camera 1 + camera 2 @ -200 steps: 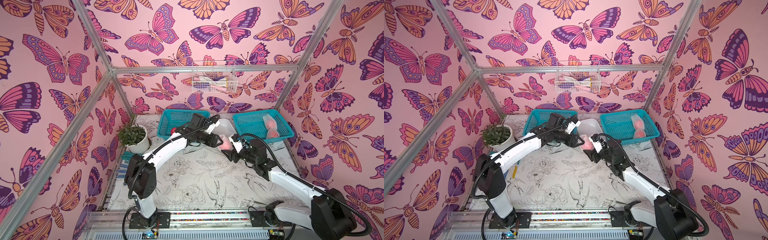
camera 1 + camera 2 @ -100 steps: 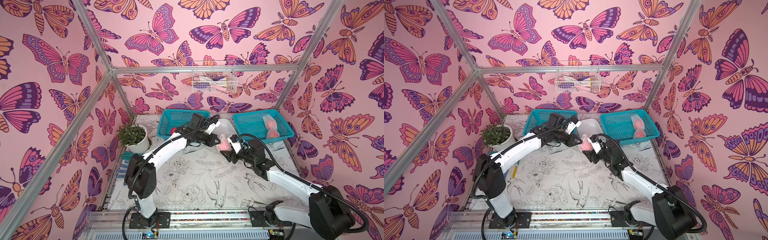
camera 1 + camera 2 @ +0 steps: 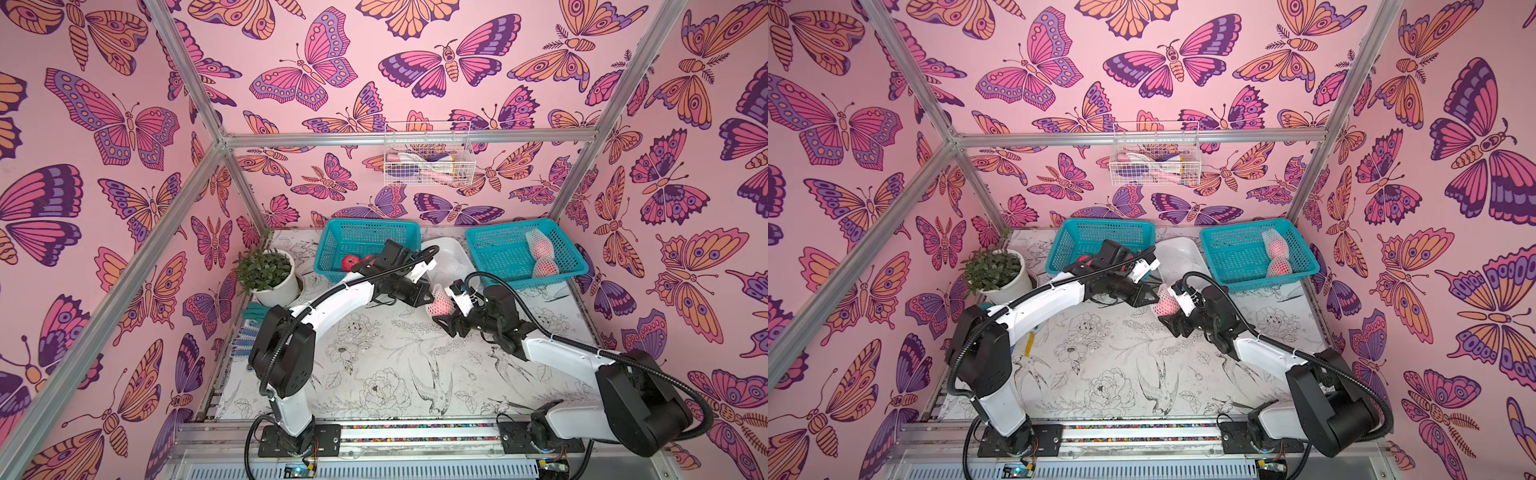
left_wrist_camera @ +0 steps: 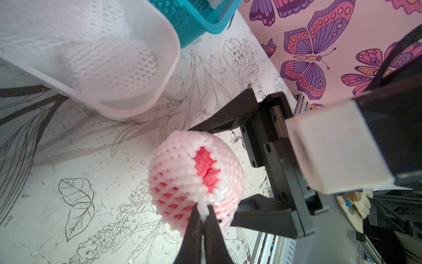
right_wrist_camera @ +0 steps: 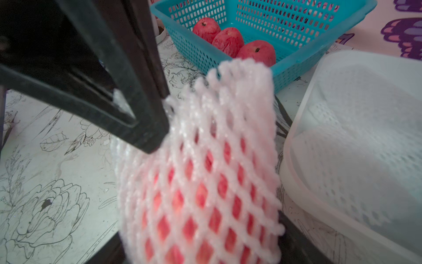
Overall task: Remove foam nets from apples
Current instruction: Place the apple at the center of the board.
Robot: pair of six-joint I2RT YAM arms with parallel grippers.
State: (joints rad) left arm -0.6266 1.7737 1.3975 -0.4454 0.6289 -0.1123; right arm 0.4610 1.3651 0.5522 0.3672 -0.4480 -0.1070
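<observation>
**One apple [image 3: 444, 306] between two hands, clear of the counter [image 3: 374, 357]**

Top views: I see the right hand [image 3: 449, 309] opening around the apple in its foam net [image 3: 438, 300], in front of the white tray [image 3: 454, 249]. The left hand [image 3: 1152, 296] meets it from the side.

Left wrist: the left hand's tips are pressed together on a pinch of the net's rim. Red skin shows through the net's open end.

Right wrist: I count three bare apples [image 5: 228, 41] in a teal basket [image 5: 296, 66]. Empty nets [image 5: 354, 148] lie in the tray.
</observation>
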